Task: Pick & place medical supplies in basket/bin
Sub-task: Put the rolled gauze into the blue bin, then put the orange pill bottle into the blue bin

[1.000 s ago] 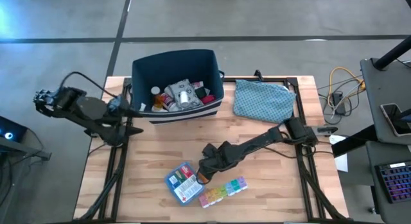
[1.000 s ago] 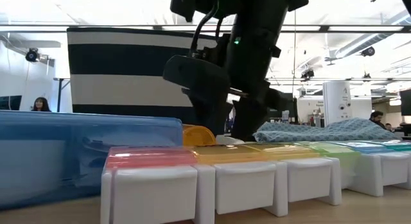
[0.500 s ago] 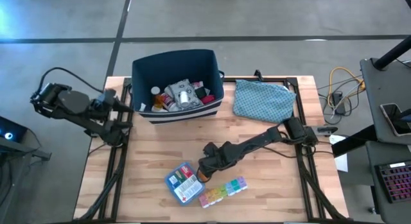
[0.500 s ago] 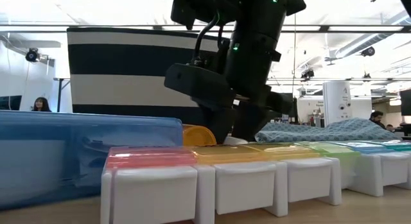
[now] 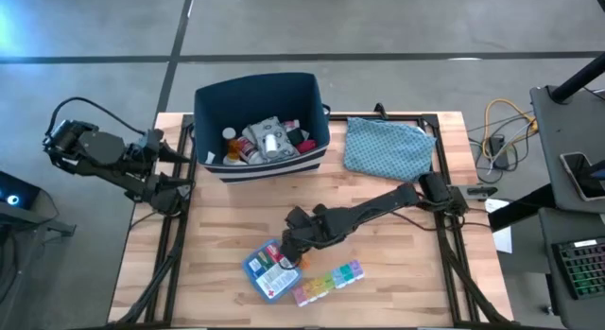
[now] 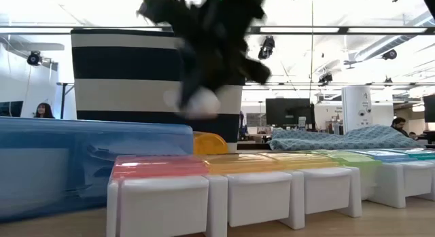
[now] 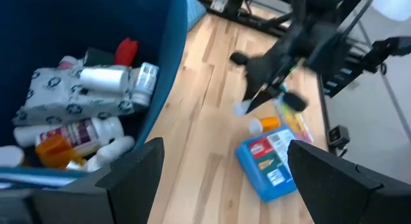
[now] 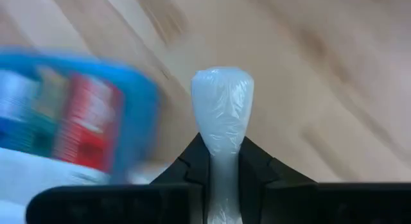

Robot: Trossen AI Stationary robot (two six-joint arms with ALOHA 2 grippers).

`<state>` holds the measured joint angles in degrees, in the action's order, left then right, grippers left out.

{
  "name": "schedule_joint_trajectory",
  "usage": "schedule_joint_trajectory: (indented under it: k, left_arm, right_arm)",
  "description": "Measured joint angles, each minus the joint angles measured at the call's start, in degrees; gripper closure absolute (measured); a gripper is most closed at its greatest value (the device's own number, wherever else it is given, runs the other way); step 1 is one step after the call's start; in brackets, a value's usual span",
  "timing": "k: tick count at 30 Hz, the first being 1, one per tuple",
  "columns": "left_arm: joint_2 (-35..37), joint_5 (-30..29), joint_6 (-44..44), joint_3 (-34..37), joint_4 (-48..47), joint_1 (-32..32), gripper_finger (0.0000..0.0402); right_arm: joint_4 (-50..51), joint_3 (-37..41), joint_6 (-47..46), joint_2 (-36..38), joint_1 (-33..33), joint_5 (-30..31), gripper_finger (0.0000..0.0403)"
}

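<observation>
My right gripper (image 5: 291, 239) hangs over the table's middle, above the blue first-aid pouch (image 5: 269, 270), and is shut on a small white plastic-wrapped item (image 8: 222, 108). The item shows as a pale blob (image 6: 197, 101) in the low view. Right of the pouch, the rainbow pill organizer (image 5: 327, 282) lies flat on the wood. A white-capped orange bottle (image 7: 264, 124) lies beside the pouch. The navy bin (image 5: 257, 86) stands at the far edge with several supplies inside. My left gripper (image 7: 223, 147) waits open off the table's left edge, beside the bin. My right gripper pinches the wrapped item between its two fingers at its narrow end (image 8: 222, 161). The bulbous end sticks out past the fingertips. The item is lifted clear of the table.
A teal patterned cloth pouch (image 5: 388, 147) lies at the far right beside the bin. Bare wood lies between the bin and the pouch. Metal frame rails run along the table's left and right edges.
My right gripper has shut on the white wrapped item and has risen with it, shifting a little toward the table's left and far edge. The item is now clear of the wood. My left arm has drawn back toward the table's left edge.
</observation>
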<state>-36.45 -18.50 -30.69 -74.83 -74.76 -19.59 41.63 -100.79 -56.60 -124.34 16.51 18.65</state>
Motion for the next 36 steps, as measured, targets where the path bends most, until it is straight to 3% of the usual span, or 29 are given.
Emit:
schedule_joint_trajectory:
  k: [6, 13, 15, 17, 21, 26, 31, 36]
  left_arm:
    - [0.6, 0.1, 1.8, 0.0, -2.7, 0.0, 0.0093]
    - [3.1, 0.1, 3.8, 0.0, -3.5, 0.0, 0.0093]
    - [3.9, 0.1, 3.8, 0.0, -3.5, 0.0, 0.0093]
    - [4.7, 0.1, 3.9, 0.1, -3.5, 0.0, 0.0093]
    - [5.3, 0.1, 5.2, 0.2, -3.5, 0.0, 0.0093]
    - [4.9, 0.1, 5.2, 0.3, -3.3, 0.0, 0.0093]
    - [5.0, 0.2, 4.1, 0.9, -3.3, 0.0, 0.0093]
    - [5.2, 0.2, 3.6, 1.7, -3.3, 0.0, 0.0093]
  right_arm:
    - [4.7, -14.6, 2.9, 0.6, -0.8, 9.4, 0.0371]
    - [4.6, -33.0, 14.2, 0.7, -3.8, 23.2, 0.0370]
    - [2.1, -34.2, 17.1, 1.2, -6.4, 24.7, 0.0370]
    - [1.1, -33.4, 17.1, 2.5, -10.6, 21.9, 0.0370]
    - [1.8, -33.1, 14.9, 2.0, -20.5, 8.8, 0.0360]
    - [2.0, -33.0, 15.6, 0.7, -28.2, -0.9, 0.0293]
    - [2.8, -33.0, 16.2, 0.7, -30.4, -2.6, 0.0197]
    - [3.5, -33.0, 18.9, 1.9, -28.5, -4.0, 0.0121]
